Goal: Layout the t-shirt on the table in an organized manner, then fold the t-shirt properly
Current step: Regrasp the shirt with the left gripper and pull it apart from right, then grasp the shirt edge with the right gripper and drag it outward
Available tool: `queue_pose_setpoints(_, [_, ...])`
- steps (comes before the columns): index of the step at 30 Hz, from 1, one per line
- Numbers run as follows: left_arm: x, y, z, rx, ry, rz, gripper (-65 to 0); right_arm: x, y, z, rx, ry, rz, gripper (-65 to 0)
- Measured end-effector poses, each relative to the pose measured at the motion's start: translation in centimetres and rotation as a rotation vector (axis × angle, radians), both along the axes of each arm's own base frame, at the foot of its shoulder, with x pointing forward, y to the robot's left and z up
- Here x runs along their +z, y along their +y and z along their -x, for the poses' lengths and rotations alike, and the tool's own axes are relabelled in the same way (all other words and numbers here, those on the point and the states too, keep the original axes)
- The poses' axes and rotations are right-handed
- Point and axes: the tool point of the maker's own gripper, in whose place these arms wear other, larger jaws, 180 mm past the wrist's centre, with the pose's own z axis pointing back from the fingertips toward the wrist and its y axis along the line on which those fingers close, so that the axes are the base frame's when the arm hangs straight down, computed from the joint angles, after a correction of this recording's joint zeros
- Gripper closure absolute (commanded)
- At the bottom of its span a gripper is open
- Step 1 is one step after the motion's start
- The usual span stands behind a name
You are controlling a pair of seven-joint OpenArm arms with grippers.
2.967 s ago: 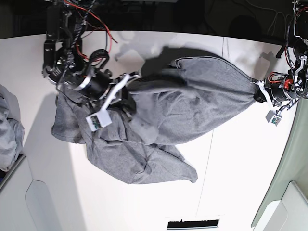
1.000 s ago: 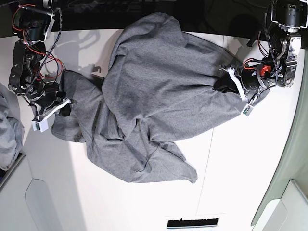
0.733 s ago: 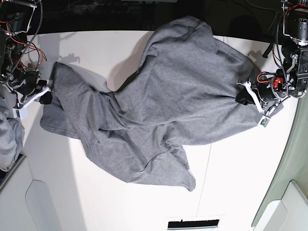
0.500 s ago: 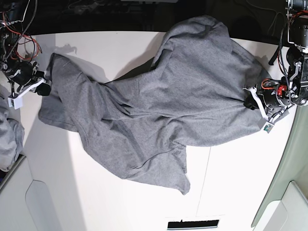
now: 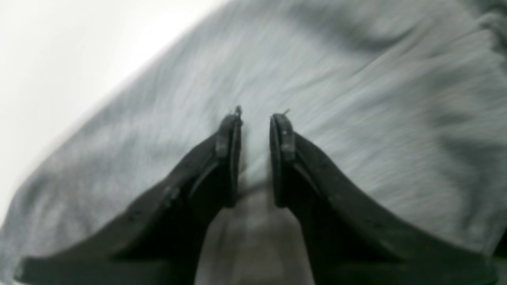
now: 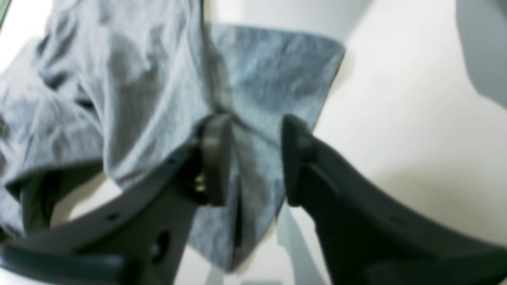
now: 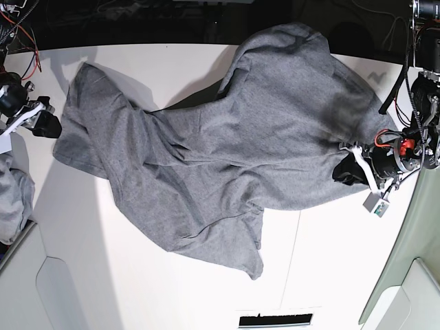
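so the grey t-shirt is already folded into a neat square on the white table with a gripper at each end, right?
Not folded. The base view shows the t-shirt spread out, crumpled and twisted across the white table, one part trailing toward the near edge. The rest holds: the left gripper and right gripper are at opposite ends.

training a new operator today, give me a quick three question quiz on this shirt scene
1. True or false: the t-shirt lies flat and squared on the table.
2. In the right wrist view, the right hand has its jaws: A) apart, with cloth between them B) pressed shut on bare table.
3. What lies under the left hand in its wrist view?

Key: 1 false, it is bunched and skewed. 2 A. 3 grey shirt fabric.
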Motion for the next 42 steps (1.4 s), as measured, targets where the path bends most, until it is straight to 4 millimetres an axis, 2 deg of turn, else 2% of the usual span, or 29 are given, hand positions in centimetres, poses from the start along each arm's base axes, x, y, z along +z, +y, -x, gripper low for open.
queue_pose_setpoints(2, [2.1, -1.7, -0.4, -0.049, -0.054, 0.035, -16.6, 0.0, 0.7, 0.8, 0.032, 0.015, -0.001, -25.3])
queue_pose_setpoints(4, [3.2, -2.6, -0.7, -0.074, -0.088, 0.043, -16.6, -0.5, 1.8, 1.7, 0.077, 0.037, 0.01, -25.3])
queue_pose_setpoints(5, [3.1, -2.7, -0.6, -0.079, -0.086, 0.042, -16.6, -1.0, 2.6, 2.1, 0.105, 0.056, 0.01, -25.8])
queue_pose_setpoints(8, [2.3, -2.8, 0.0, -0.083, -0.06, 0.032, -16.6, -3.5, 5.1, 4.2, 0.212, 0.134, 0.062, -34.6])
queue_pose_setpoints(10, [1.9, -3.4, 0.2, -0.083, -0.053, 0.048, -16.6, -4.1, 6.7, 4.7, 0.238, 0.131, 0.043, -38.4])
queue_pose_setpoints(12, [1.4, -3.8, 0.4, -0.085, -0.046, 0.04, -16.6, -4.2, 6.9, 4.8, 0.241, 0.13, 0.044, -38.4])
queue_pose_setpoints(16, [0.9, -4.1, 0.7, -0.087, -0.037, 0.036, -16.6, -4.0, 5.4, 3.7, 0.222, 0.114, 0.112, -38.1])
queue_pose_setpoints(17, [0.7, -4.0, 0.9, -0.087, -0.031, 0.033, -16.6, -4.0, 5.4, 3.8, 0.222, 0.116, 0.115, -36.4])
queue_pose_setpoints(18, [0.5, -4.0, 1.2, -0.087, -0.025, 0.032, -16.6, -4.2, 5.3, 3.9, 0.221, 0.121, 0.114, -31.8])
queue_pose_setpoints(21, [-0.2, -4.0, 2.1, -0.084, -0.007, 0.038, -16.6, -4.7, 6.0, 4.4, 0.234, 0.139, 0.103, -9.4])
queue_pose_setpoints(22, [-0.3, -4.0, 2.1, -0.084, -0.004, 0.038, -16.6, -4.8, 6.2, 4.4, 0.238, 0.139, 0.1, -5.6])
queue_pose_setpoints(25, [-0.1, -4.1, 1.9, -0.082, -0.013, 0.044, -16.6, -4.4, 6.5, 3.9, 0.23, 0.107, 0.083, -5.3])
queue_pose_setpoints(27, [-0.2, -4.1, 2.0, -0.082, -0.013, 0.045, -16.6, -4.5, 6.8, 4.0, 0.228, 0.106, 0.074, 0.0])
queue_pose_setpoints(30, [-0.2, -4.1, 2.0, -0.083, -0.01, 0.042, -16.6, -4.5, 7.8, 3.9, 0.218, 0.097, 0.038, 0.0])
queue_pose_setpoints(33, [-0.2, -4.1, 2.0, -0.083, -0.009, 0.041, -16.6, -3.5, 9.1, 3.3, 0.194, 0.06, -0.058, 0.0])
queue_pose_setpoints(36, [-0.5, -3.9, 2.1, -0.085, -0.005, 0.022, -16.6, -1.6, 10.3, 2.5, 0.236, 0.018, -0.067, 0.0])
queue_pose_setpoints(39, [-0.5, -3.8, 2.1, -0.085, -0.005, 0.018, -16.6, 1.9, 11.7, 1.1, 0.286, -0.077, -0.07, 0.0])
queue_pose_setpoints(42, [-0.5, -3.8, 2.1, -0.085, -0.005, 0.017, -16.6, 6.2, 13.3, -0.2, 0.34, -0.207, -0.058, 0.0])
